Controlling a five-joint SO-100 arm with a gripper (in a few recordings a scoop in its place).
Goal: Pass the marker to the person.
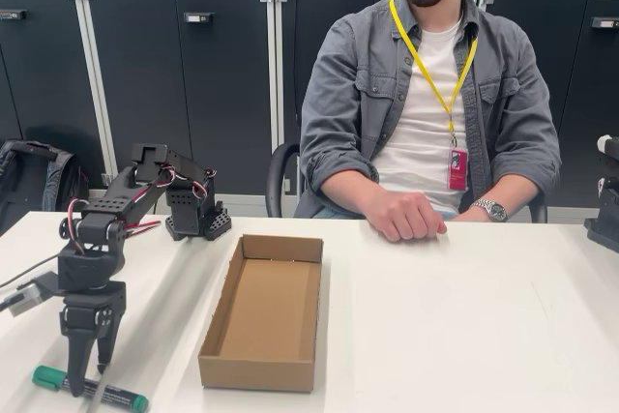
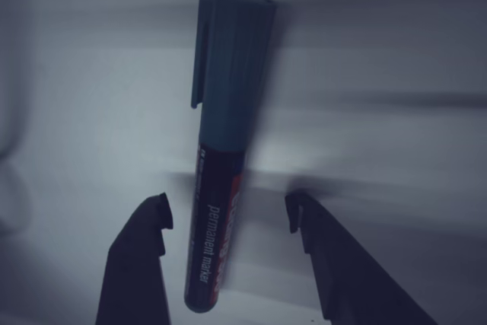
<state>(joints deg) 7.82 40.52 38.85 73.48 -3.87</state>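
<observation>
The marker (image 1: pixel 89 389) lies flat on the white table near the front left corner, with its green cap to the left and a green end to the right. My black gripper (image 1: pixel 87 381) points down at a slight tilt over the middle of its dark barrel, fingers apart on either side. In the wrist view the marker (image 2: pixel 221 165) runs lengthwise between the two open fingers (image 2: pixel 141 253), cap pointing away, with space on both sides. The person (image 1: pixel 426 94) sits behind the table at the far side, one fist resting on the tabletop.
An open, shallow cardboard box (image 1: pixel 263 311) stands just right of my arm, between the marker and the person. The table (image 1: pixel 464 336) is white. Dark cabinets line the back wall. Part of a black device (image 1: pixel 604 215) sits at the right edge.
</observation>
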